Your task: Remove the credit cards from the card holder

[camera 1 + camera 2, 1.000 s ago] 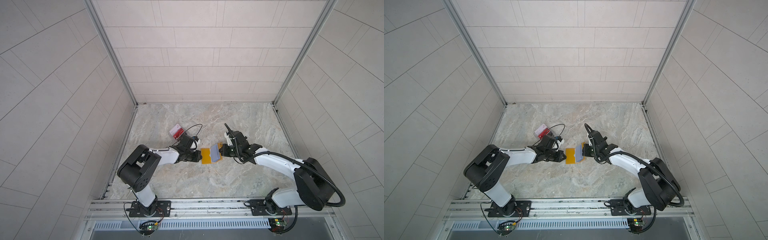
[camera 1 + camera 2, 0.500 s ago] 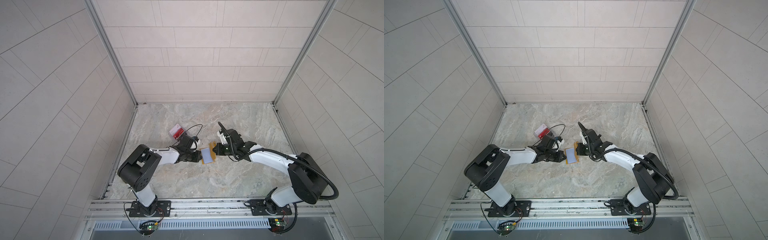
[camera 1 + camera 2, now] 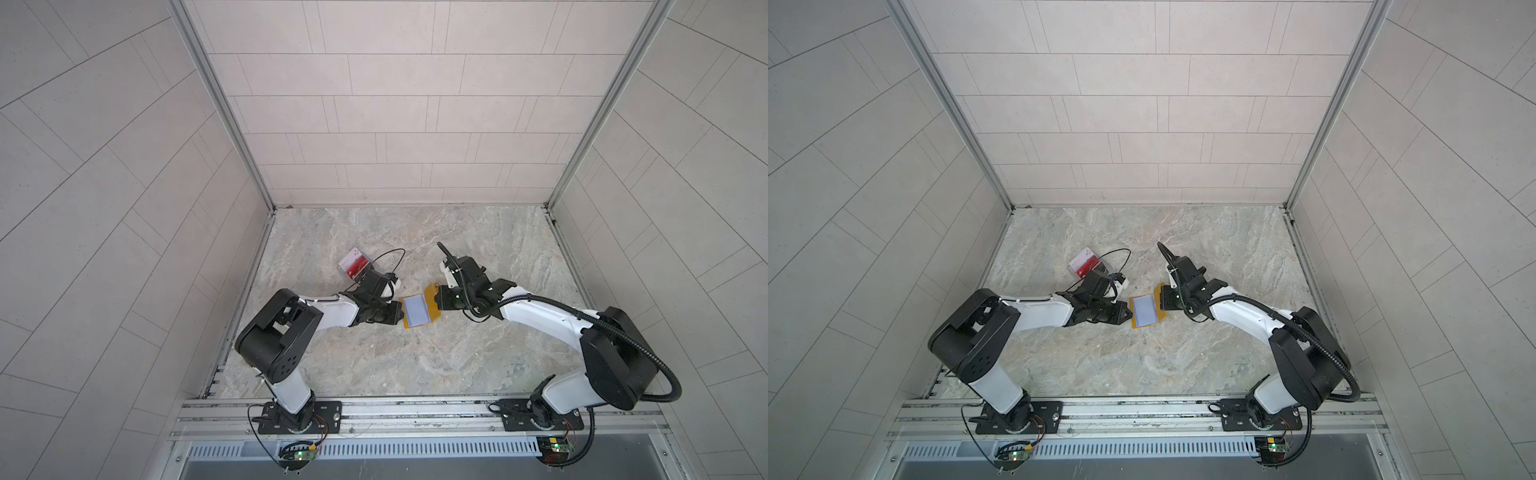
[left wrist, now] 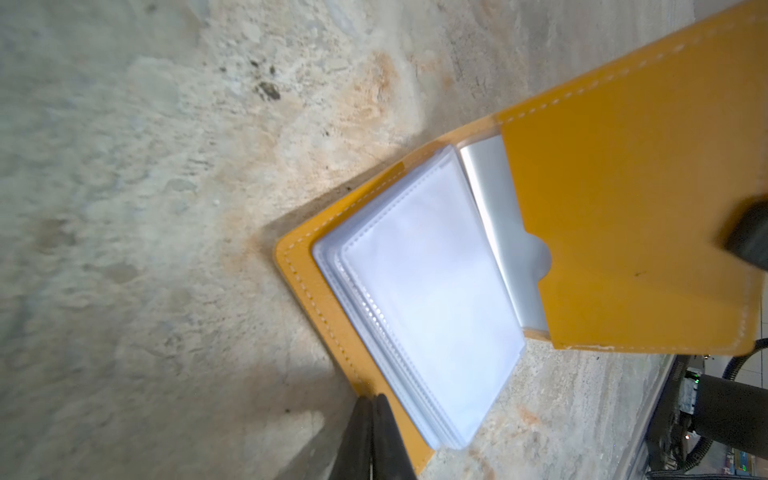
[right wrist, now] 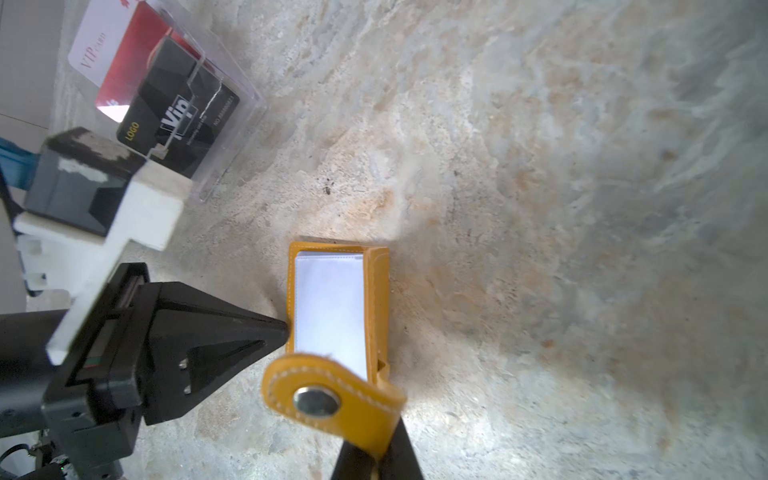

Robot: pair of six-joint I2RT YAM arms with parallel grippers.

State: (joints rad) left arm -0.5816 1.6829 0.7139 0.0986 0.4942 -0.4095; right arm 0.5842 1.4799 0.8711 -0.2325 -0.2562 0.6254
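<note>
The mustard-yellow card holder (image 3: pixel 419 309) (image 3: pixel 1144 311) lies open at the table's middle, its clear sleeves (image 4: pixel 432 291) (image 5: pixel 330 307) stacked on the lower cover. My left gripper (image 3: pixel 400 313) (image 3: pixel 1128 311) (image 4: pixel 372 401) is shut on that cover's left edge. My right gripper (image 3: pixel 435 297) (image 3: pixel 1160 297) (image 5: pixel 380 453) is shut on the strap of the snap tab (image 5: pixel 316 401), holding the other cover (image 4: pixel 623 208) raised. A silvery sheet (image 4: pixel 498 232) sits in that cover's pocket. Credit cards, white (image 5: pixel 95 50), red (image 5: pixel 133 70) and black (image 5: pixel 178 120), lie in a clear box.
The clear plastic box (image 3: pixel 353 266) (image 3: pixel 1084 266) (image 5: pixel 232 124) stands behind my left gripper, near the left wall. A black cable loops above the left wrist. Bare marble floor spreads to the right and toward the front rail.
My right gripper swung left with the tab and cover, then eased back a little. The clear sleeves, earlier on the right half, now lie over the left cover. The left gripper has stayed put.
</note>
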